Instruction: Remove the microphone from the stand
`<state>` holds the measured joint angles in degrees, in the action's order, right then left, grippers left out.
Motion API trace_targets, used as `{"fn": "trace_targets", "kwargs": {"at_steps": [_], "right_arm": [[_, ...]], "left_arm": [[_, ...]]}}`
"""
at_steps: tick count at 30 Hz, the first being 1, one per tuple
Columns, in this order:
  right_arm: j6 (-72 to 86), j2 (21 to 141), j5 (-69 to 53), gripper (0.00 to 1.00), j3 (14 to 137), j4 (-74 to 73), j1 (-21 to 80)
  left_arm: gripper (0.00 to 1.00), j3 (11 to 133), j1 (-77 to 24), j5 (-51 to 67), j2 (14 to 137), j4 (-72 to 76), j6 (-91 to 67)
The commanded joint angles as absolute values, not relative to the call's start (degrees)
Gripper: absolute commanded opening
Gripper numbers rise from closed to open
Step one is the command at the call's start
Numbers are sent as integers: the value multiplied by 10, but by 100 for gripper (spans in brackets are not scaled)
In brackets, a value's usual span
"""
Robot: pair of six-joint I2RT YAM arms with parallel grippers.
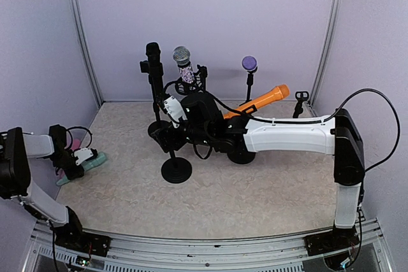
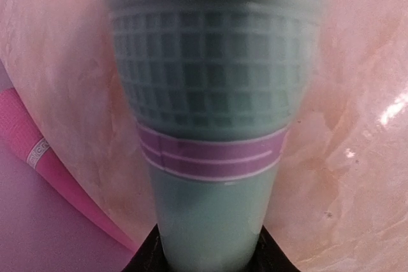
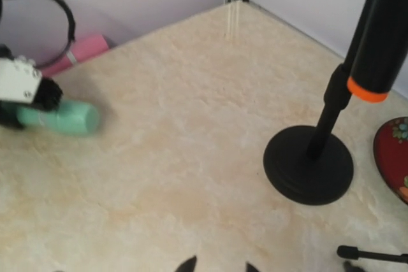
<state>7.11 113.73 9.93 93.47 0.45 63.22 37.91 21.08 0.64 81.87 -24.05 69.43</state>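
Observation:
My left gripper (image 1: 75,159) is shut on a mint-green microphone (image 1: 94,160) low over the table at the far left. In the left wrist view the microphone (image 2: 213,125) fills the frame, its handle between the dark fingers (image 2: 148,256). It also shows in the right wrist view (image 3: 60,119). My right gripper (image 1: 160,139) is open and empty at mid-table, beside a black stand (image 1: 176,170). Its fingertips (image 3: 191,264) hang over bare table. A black, a silver (image 1: 183,60), a purple-headed (image 1: 249,64) and an orange microphone (image 1: 258,102) sit on stands behind.
A pink microphone (image 1: 64,173) lies just off the table's left edge by the left gripper, also in the left wrist view (image 2: 38,151). A round black stand base (image 3: 308,165) is right of the right gripper. A small black tripod stand (image 1: 299,101) is at back right. Walls enclose the table.

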Motion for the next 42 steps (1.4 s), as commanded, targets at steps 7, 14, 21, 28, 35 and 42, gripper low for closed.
{"fn": "trace_targets", "kwargs": {"at_steps": [7, 14, 21, 28, 35, 42], "right_arm": [[15, 1185, 113, 82, 995, -37, 630], [6, 1194, 98, 56, 997, -44, 628], [9, 1179, 106, 16, 991, -46, 628], [23, 1096, 129, 0, 913, -29, 626], [57, 939, 194, 0, 748, -26, 622], [97, 783, 271, 0, 604, -69, 603]], "left_arm": [[82, 389, 208, 33, 799, -270, 685], [99, 482, 161, 211, 730, -440, 650], [99, 543, 30, 242, 679, -452, 537], [99, 590, -45, 241, 680, -412, 439], [99, 607, -55, 224, 695, -375, 385], [99, 607, -67, 214, 693, -358, 383]]}}
